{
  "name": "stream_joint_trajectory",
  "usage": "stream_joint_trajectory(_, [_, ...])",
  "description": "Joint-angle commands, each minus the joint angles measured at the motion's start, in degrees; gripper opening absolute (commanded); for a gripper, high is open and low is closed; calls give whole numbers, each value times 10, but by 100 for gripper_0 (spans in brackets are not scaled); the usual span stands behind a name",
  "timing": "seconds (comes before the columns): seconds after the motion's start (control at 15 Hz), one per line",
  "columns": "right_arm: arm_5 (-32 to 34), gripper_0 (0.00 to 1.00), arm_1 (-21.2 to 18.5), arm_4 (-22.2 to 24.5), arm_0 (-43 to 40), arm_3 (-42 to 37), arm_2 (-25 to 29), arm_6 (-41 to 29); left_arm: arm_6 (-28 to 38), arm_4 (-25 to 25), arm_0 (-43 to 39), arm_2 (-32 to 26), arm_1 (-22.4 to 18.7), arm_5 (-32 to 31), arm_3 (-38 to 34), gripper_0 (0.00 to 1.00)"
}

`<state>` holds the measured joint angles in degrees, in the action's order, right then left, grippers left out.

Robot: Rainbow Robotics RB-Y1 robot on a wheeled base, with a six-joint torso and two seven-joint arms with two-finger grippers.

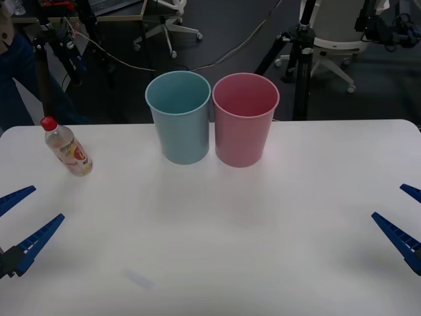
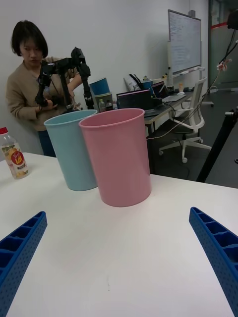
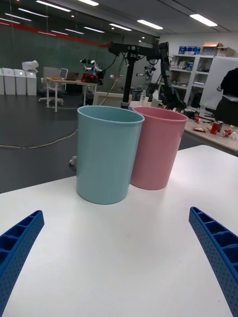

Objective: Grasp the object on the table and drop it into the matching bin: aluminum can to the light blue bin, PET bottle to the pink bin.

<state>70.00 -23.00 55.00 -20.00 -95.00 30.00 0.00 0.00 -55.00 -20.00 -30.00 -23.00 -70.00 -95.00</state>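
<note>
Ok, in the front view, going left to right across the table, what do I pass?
Left tool, open at the near left edge → PET bottle, upright → light blue bin → pink bin → right tool, open at the near right edge.

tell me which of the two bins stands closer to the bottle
The light blue bin: it stands between the PET bottle and the pink bin, which is on its far side.

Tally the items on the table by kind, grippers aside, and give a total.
Bins: 2, the light blue bin and the pink bin.
PET bottle: 1.
Aluminum cans: 0.
Total: 3 on the table.
</note>
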Motion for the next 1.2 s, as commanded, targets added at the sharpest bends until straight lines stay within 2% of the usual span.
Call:
stream_joint_trajectory(0.07, [0,100,0,0,0,0,0,0,0,-3,2,2,4,8,0,100])
stream_joint_trajectory(0.4, [0,100,0,0,0,0,0,0,-6,0,-9,5,1,34,-8,100])
stream_joint_trajectory(0.67, [0,100,0,0,0,0,0,0,-81,16,-20,21,1,145,5,100])
stream_joint_trajectory(0.87, [0,100,0,0,0,0,0,0,-121,-16,14,21,1,171,72,100])
stream_joint_trajectory(1.2, [0,100,0,0,0,0,0,0,-147,-12,98,20,1,170,205,100])
